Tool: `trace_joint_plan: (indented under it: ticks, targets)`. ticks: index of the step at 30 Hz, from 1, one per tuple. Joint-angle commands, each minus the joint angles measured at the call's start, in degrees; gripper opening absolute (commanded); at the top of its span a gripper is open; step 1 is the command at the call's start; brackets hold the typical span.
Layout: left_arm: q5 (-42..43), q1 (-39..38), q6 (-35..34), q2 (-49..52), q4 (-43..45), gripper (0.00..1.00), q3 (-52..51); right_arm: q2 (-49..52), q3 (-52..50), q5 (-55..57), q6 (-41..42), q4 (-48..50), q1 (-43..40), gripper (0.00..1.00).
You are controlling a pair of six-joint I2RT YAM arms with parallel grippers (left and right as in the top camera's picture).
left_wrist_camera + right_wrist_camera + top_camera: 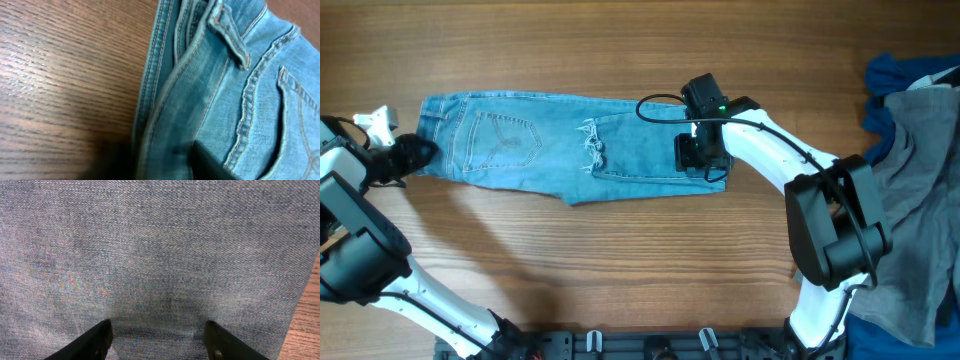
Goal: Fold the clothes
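The light blue denim jeans (540, 150) are laid flat along the middle of the desk (620, 270), with the waistband (170, 75) to the left and a straight doubled edge to the right. A frayed edge (592, 148) lies across the middle of the strip, so the legs are judged to be folded back once already.

The right jaws are released. Both fingers (95, 340) are spread and held low over flat denim near the right-hand edge, with nothing clamped between them. The left jaws are positioned at the waistband beside a belt loop (230, 30). One dark finger (207, 162) is seen over the cloth, but whether the band is grasped cannot be told.

The step in hand is judged to be the squaring of the fold. For the next fold, the right-hand edge must be pinched through all layers, lifted and carried toward the waistband, which must be held down. A grey garment (920, 200) and a dark blue garment (895, 75) are heaped, unfolded, at the desk's right edge.
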Motion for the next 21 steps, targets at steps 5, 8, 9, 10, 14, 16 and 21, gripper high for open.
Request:
trace_joint_plan:
  ticks: [5,8,9,10,14,16,21]
  targets:
    - [-0.7,0.5,-1.8,1.2,1.4,0.04,0.3,0.9,-1.0,0.4,0.2,-1.0,-0.1,0.65]
    - [-5.9,1.6,-7.1,-0.2,1.1,0.04,2.8,0.9,-1.0,0.4,0.2,-1.2,-0.1,0.65]
    - [-6.5,1.8,-8.0,-0.7,1.0,0.04,3.5,0.9,-1.0,0.4,0.2,-1.3,-0.1,0.65]
    - [-7.3,2.1,-9.3,-1.7,0.6,0.04,4.8,0.9,-1.0,0.4,0.2,-1.5,-0.1,0.65]
    - [-10.5,2.1,-11.7,-5.8,-1.8,0.04,9.8,0.8,-0.3,0.0,-0.2,-3.1,-0.1,0.65]
    - [-10.5,1.7,-13.1,-8.4,-3.0,0.04,12.8,0.4,1.1,0.0,-1.2,-5.0,-0.3,0.65]
    - [-10.5,-0.3,-13.1,-15.0,-4.7,0.04,17.0,-2.1,4.7,0.0,-1.4,-6.6,-1.4,0.66]
